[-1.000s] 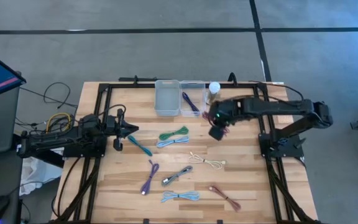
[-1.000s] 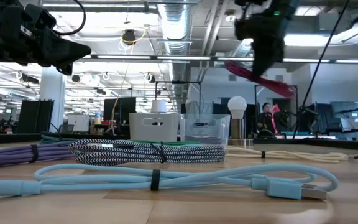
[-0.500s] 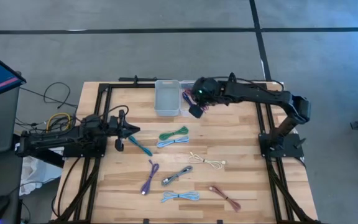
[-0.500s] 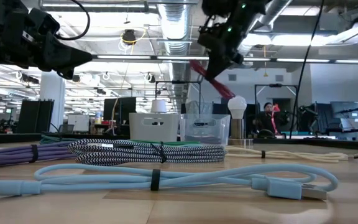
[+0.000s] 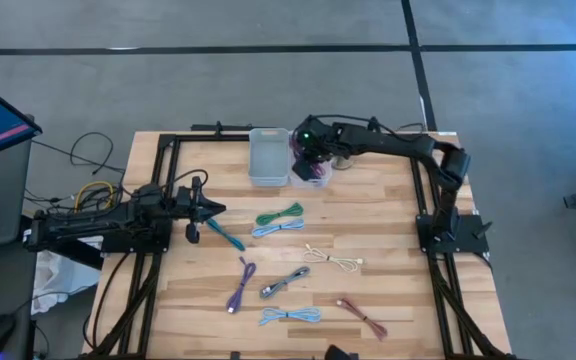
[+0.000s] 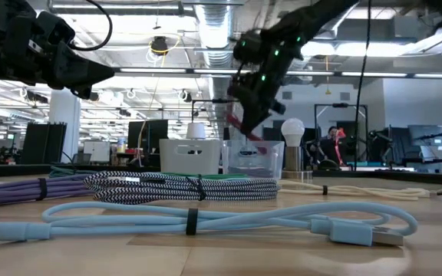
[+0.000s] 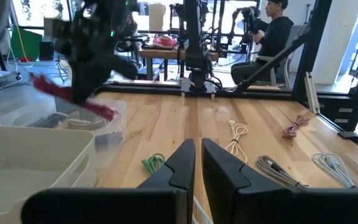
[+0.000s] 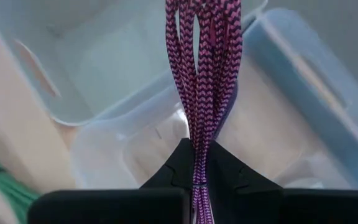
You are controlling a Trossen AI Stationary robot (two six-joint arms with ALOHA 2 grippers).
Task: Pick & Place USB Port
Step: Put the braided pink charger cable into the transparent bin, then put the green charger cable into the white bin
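Observation:
My right gripper [image 5: 313,172] is shut on a pink braided USB cable bundle [image 8: 204,62], over the clear bin [image 5: 311,150] at the table's far middle. In the low view the cable [image 6: 249,136] hangs just above that bin's rim [image 6: 252,146]. A purple cable [image 5: 305,160] lies inside the clear bin. The white bin [image 5: 267,157] stands right beside it on the left. My left gripper [image 5: 216,209] waits shut at the table's left, touching nothing. My right gripper pinches the pink cable's folded strands [image 8: 199,146] between its two fingers, several strands together. The fingers slant down from the table's right side and grip across the bundle. The bundle sticks out on both sides of the fingers, lifted clear, over the clear bin.
Loose cables lie on the wooden table: green [image 5: 280,213], light blue [image 5: 276,229], teal [image 5: 226,235], cream [image 5: 333,258], purple [image 5: 240,285], grey braided [image 5: 285,283], another light blue [image 5: 290,316], dark red [image 5: 363,315]. A white bulb-like thing [image 5: 344,142] stands right of the bins.
My right gripper has swung toward the table's far left and come down, carrying the pink cable from over the table's middle right to above the clear bin. It has stayed shut on the cable.

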